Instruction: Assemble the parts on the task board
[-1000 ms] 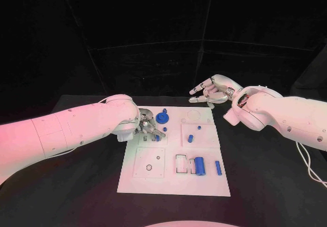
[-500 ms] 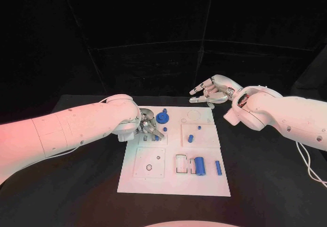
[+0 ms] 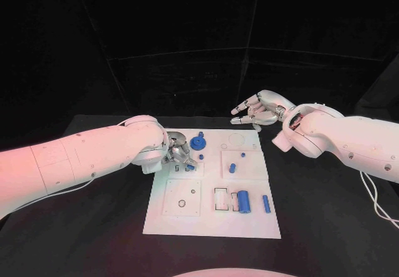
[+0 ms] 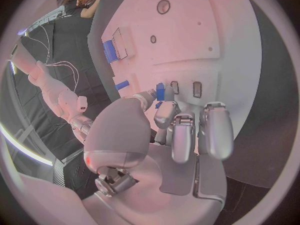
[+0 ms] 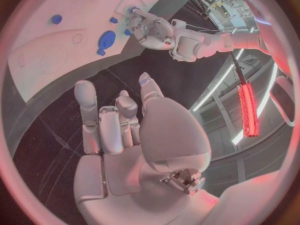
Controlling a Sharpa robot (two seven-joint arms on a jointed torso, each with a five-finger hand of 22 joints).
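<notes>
Leftmost, left silver many-fingered hand (image 3: 179, 153) at the end of its white arm, lowered onto the upper-left part of the white rectangular task board (image 3: 212, 222) lying on the black counter (image 3: 100, 231). Fingers (image 4: 164, 114) curled together around a small blue peg (image 4: 160, 91), pinched at the tips and set just above two narrow slots in the board, as seen from the left wrist.

Next along, a blue round knob-shaped part (image 3: 198, 142) standing near the board's top edge, just beside that hand. Close by, a tiny blue stud (image 3: 201, 156) a little nearer the robot. Lower on the left half, a square inset with small holes.

Right of centre, a faint round recess near the top, a tiny blue dot (image 3: 243, 154) under it, then a short blue peg (image 3: 233, 169) lying on the board. Lower down, a white rectangular frame, a thick blue cylinder (image 3: 244, 202) beside it and a slim blue pin (image 3: 266, 204) further right, the two apart.

Farthest right, right silver many-fingered hand (image 3: 258, 112) raised over the counter beyond the board's top-right corner, well apart from every part. Fingers (image 5: 85, 105) loosely bent and spread, clamped on nothing, palm bare in the right wrist view.
</notes>
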